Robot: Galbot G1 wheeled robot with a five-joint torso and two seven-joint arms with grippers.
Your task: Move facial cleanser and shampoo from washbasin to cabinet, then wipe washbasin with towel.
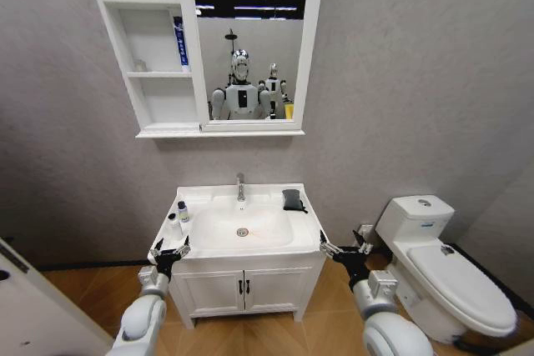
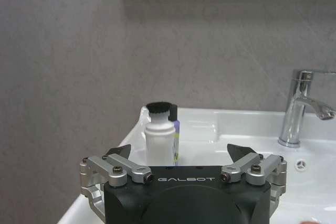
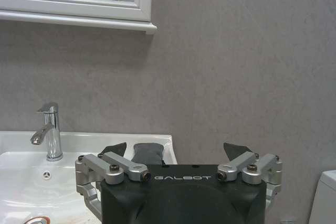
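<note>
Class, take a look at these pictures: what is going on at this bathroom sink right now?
A two-armed robot faces the washbasin. Its left gripper is open at the front left corner, lined up with a white bottle that has a second, darker one just behind it. The right gripper is open off the front right corner, holding nothing. The towel lies folded on the back right of the basin top. The cabinet above holds a blue tube on its middle shelf.
</note>
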